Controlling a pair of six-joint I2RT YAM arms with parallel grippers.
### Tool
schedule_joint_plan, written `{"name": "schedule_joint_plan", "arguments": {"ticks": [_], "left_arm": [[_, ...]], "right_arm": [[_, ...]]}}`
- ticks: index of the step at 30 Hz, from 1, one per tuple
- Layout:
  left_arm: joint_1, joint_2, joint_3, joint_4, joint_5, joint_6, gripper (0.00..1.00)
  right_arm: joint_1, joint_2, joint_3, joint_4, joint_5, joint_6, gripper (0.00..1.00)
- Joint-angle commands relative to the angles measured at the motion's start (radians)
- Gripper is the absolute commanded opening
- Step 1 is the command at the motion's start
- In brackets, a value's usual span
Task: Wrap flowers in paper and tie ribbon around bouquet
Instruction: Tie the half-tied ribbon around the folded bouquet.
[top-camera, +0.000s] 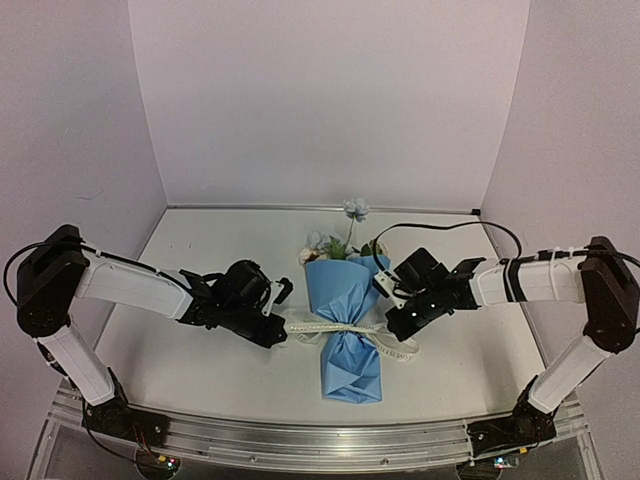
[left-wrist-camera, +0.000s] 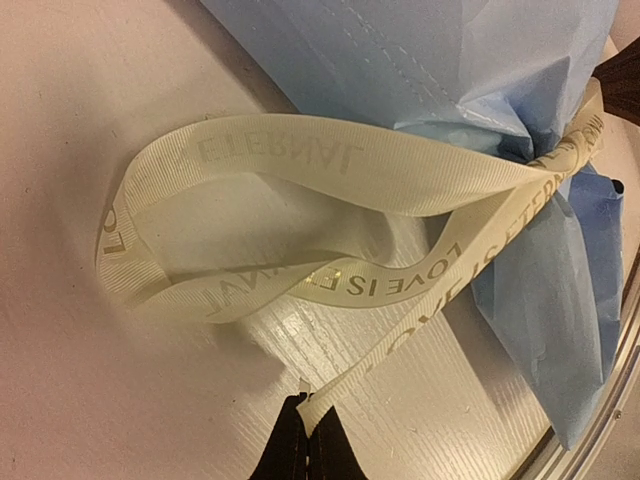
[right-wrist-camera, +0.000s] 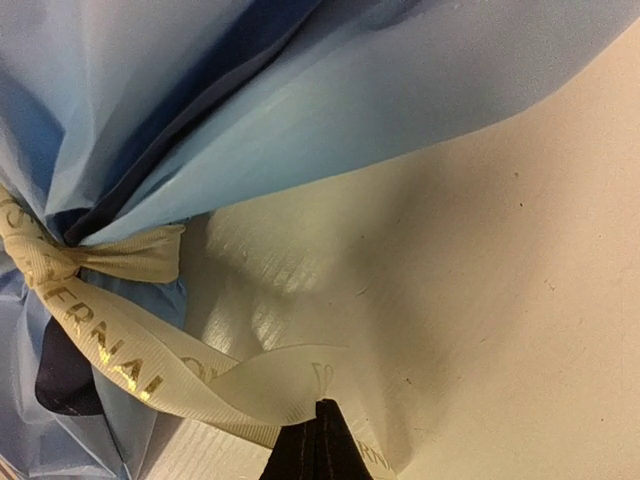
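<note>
Plain pale walls close in the white counter on three sides, and a metal rail runs along its near edge. Up close the counter shows a fine ribbed grain with soft glare and a few small specks.

The left tool sits left of the bouquet, low over the counter, its fingers pressed together on one end of the ribbon. From there the ribbon runs straight to the bouquet's pinched waist, with a separate loose loop from the waist lying flat on the counter, just left of the bouquet.

The bouquet lies at mid-counter, its narrow end toward the rail. The blue paper is cinched by the ribbon at the waist. The flowers, pale blooms and green leaves, spill from the wide far end, with one white bloom farther back.

The right tool is just right of the bouquet, its fingers clamped on the ribbon's other end, which slants down from the waist onto the counter.
</note>
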Motion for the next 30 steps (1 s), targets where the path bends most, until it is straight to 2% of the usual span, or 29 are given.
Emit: {"name": "schedule_joint_plan", "arguments": {"ticks": [1, 13, 17, 22, 26, 27, 30], "left_arm": [[0.007, -0.021, 0.001, 0.006, -0.024, -0.024, 0.00], [0.007, -0.002, -0.012, 0.012, -0.018, -0.047, 0.00], [0.007, 0.001, -0.007, 0.026, 0.022, -0.042, 0.00], [0.007, -0.034, -0.057, 0.054, -0.012, -0.085, 0.00], [0.006, -0.050, -0.085, 0.072, -0.018, -0.109, 0.11], [0.005, -0.056, -0.089, 0.076, -0.023, -0.114, 0.16], [0.002, -0.110, -0.089, 0.078, -0.055, -0.119, 0.42]], "right_arm": [[-0.006, -0.049, -0.013, 0.024, 0.069, 0.025, 0.00], [-0.020, -0.090, -0.134, 0.154, 0.135, 0.147, 0.00], [-0.021, -0.095, -0.151, 0.193, 0.074, 0.198, 0.00], [-0.021, -0.095, -0.146, 0.204, 0.018, 0.261, 0.00], [-0.011, -0.090, -0.129, 0.206, -0.009, 0.285, 0.00], [-0.009, -0.087, -0.125, 0.206, -0.009, 0.287, 0.00], [-0.007, -0.078, -0.114, 0.206, -0.019, 0.302, 0.00]]}}
